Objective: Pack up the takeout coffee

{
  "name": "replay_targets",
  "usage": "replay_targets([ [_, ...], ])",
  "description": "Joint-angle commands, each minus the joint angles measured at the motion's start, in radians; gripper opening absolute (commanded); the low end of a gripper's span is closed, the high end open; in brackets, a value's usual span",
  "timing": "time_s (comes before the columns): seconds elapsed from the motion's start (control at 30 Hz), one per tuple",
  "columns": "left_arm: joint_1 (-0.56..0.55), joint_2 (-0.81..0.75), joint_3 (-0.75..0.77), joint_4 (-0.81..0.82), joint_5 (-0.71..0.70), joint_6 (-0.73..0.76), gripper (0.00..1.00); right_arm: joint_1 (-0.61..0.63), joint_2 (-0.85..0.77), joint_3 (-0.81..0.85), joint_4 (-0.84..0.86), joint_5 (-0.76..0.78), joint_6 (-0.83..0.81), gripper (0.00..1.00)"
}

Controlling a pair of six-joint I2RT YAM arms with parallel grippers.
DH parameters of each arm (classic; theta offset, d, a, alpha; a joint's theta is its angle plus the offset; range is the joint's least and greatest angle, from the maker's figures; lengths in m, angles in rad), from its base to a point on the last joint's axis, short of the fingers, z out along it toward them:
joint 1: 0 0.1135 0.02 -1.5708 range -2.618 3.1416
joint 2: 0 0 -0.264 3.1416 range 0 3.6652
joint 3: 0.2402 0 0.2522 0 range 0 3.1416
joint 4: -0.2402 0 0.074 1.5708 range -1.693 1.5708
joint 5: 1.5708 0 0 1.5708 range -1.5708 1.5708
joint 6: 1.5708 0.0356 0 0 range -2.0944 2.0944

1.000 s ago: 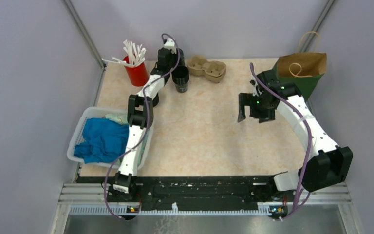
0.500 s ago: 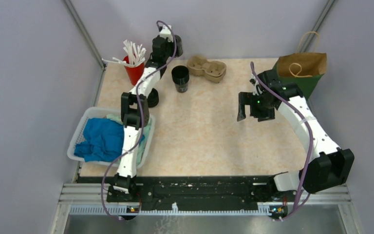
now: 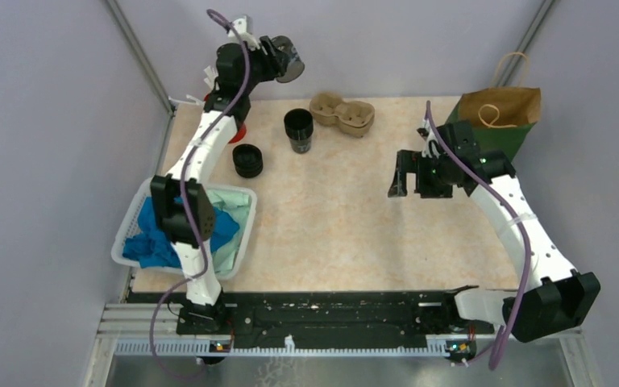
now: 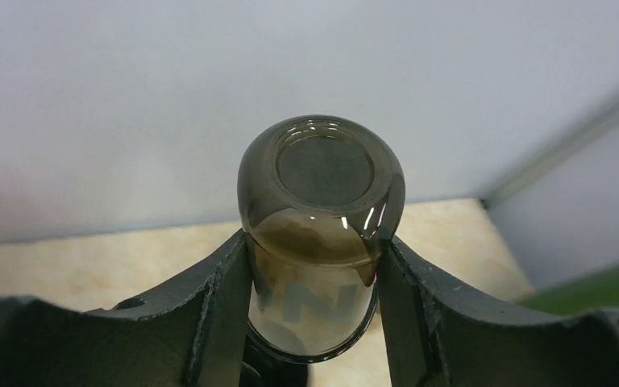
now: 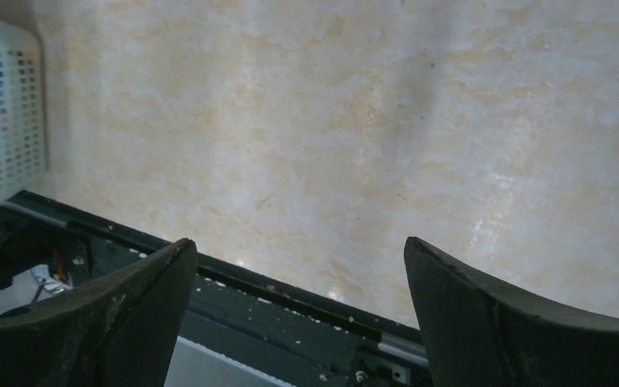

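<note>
The takeout coffee cup (image 3: 298, 129), black and tapered, stands upright at the back middle of the table with its mouth uncovered. A round black lid-like piece (image 3: 247, 160) lies to its front left. My left gripper (image 3: 278, 60) is raised high by the back wall, well above and left of the cup. It is shut on a smoky tinted glass (image 4: 320, 201) held on its side, base facing the left wrist camera, and my left gripper (image 4: 316, 242) has a finger on each side of it. My right gripper (image 3: 407, 173) hovers open and empty at mid right, and in its wrist view my right gripper (image 5: 298, 242) shows only table between its fingers.
A brown pulp cup tray (image 3: 342, 113) sits right of the cup. A green paper bag (image 3: 500, 109) stands at the back right. A white basket (image 3: 126, 234) holding a blue cloth (image 3: 149, 242) is at the front left. The red cup (image 3: 240, 131) shows only as a sliver behind my left arm.
My left arm has lifted the tinted glass up and back-left, away from the black cup. My right gripper has shifted slightly and stayed open.
</note>
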Motion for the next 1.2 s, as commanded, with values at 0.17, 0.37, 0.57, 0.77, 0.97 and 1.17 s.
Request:
replay_targets([
  [0.17, -0.002, -0.514, -0.617, 0.192, 0.188, -0.568, 0.55, 0.001, 0.003, -0.019, 0.621, -0.438, 0.383, 0.99],
  [0.37, -0.012, -0.74, -0.952, 0.304, 0.219, -0.842, 0.53, 0.156, 0.108, -0.143, 1.428, -0.473, 0.841, 0.99],
  [0.57, -0.013, -0.829, -1.058, 0.311, 0.24, -0.935, 0.53, 0.243, 0.265, -0.103, 1.591, -0.361, 0.976, 0.98],
  [0.77, -0.019, -0.832, -1.09, 0.337, 0.256, -0.975, 0.53, 0.272, 0.333, -0.095, 1.661, -0.28, 1.088, 0.91],
  [0.97, -0.042, -0.779, -1.108, 0.388, 0.273, -1.006, 0.53, 0.286, 0.419, -0.059, 1.727, -0.238, 1.195, 0.7],
  [1.17, -0.028, -0.731, -1.089, 0.393, 0.272, -0.962, 0.55, 0.289, 0.471, -0.143, 1.911, -0.191, 1.366, 0.61],
])
